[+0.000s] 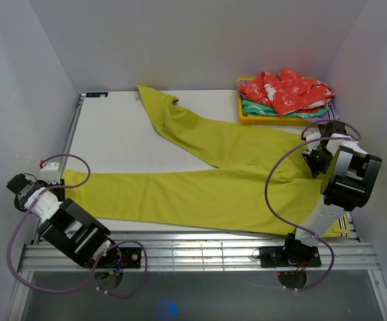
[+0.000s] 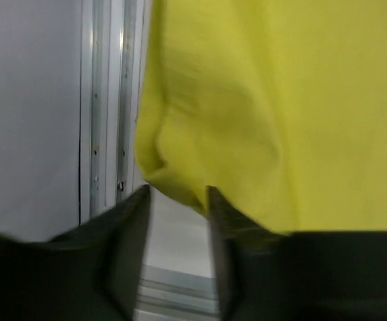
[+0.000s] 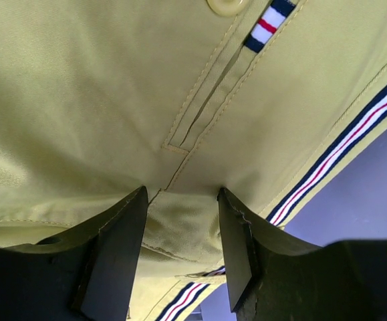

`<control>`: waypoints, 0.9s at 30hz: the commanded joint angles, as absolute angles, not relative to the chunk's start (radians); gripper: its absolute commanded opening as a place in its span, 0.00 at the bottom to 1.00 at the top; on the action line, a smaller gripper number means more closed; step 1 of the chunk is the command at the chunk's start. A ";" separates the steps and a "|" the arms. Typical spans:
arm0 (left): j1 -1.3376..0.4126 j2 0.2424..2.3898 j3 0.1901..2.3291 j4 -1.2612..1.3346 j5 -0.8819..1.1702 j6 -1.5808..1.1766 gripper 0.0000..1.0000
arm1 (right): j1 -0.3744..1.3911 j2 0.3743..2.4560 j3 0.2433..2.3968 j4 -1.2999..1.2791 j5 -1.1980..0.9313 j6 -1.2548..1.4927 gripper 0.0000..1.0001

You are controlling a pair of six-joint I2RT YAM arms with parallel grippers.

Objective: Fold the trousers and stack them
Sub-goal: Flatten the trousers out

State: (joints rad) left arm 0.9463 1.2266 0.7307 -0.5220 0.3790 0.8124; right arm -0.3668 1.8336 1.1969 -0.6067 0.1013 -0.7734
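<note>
Trousers [image 1: 206,190] lie flat on the white table [image 1: 113,134]. They're plain mustard yellow-green woven cloth, matte, with a few soft creases.
- Waist is at the table's right side. One leg runs straight across to the table's left edge, the other angles off to the table's far edge, so the pair makes a wide V.
- A bit of the striped lining [image 1: 343,233] pokes out at the table's near right corner.

Left gripper [image 2: 178,200] is at the table's left edge, over the leg hem.
- The black fingers [image 2: 130,234] are apart, with bare table showing in the gap.
- The rounded, folded hem edge sits right at the fingertips and isn't pinched.
- A ribbed aluminium rail [image 2: 106,100] is just beside the hem.

Right gripper [image 3: 182,200] is on the waist at the table's right side.
- Its fingers [image 3: 116,247] straddle a raised fold of waistband that fills the gap between them. It isn't clamped yet.
- The wrist view shows twill weave, a stitched welt slit, a pale round button [image 3: 226,5] and the navy/white/red lining tape.

A yellow plastic basket [image 1: 273,121] sits at the table's far right corner. It holds a crumpled red patterned garment [image 1: 283,90] on top of a green garment [image 1: 256,107].
</note>
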 commanded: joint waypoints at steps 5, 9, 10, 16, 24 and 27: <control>1.061 1.287 0.914 -0.635 0.486 0.867 0.72 | -0.380 1.789 1.203 -0.681 0.023 -0.841 0.53; 1.039 1.269 1.075 -0.875 0.672 0.913 0.79 | -0.380 1.723 1.241 -0.758 -0.113 -0.864 0.53; 1.016 1.263 1.135 -0.905 0.719 0.913 0.80 | -0.380 1.709 1.253 -0.774 -0.180 -0.862 0.53; 0.703 1.267 1.226 -0.758 0.822 0.647 0.83 | -0.316 1.658 1.328 -0.853 -0.357 -0.809 0.53; 0.303 1.685 1.487 -0.331 0.699 0.126 0.76 | -0.173 1.678 1.305 -0.778 -0.397 -0.678 0.50; 0.241 1.877 1.630 -0.214 0.660 -0.030 0.78 | -0.134 1.693 1.270 -0.750 -0.385 -0.666 0.49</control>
State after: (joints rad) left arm 0.2932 1.7580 1.5181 -0.4103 0.7139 0.2096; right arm -0.1539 1.6787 1.2922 -0.7769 -0.3573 -0.7109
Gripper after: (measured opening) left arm 0.774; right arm 0.498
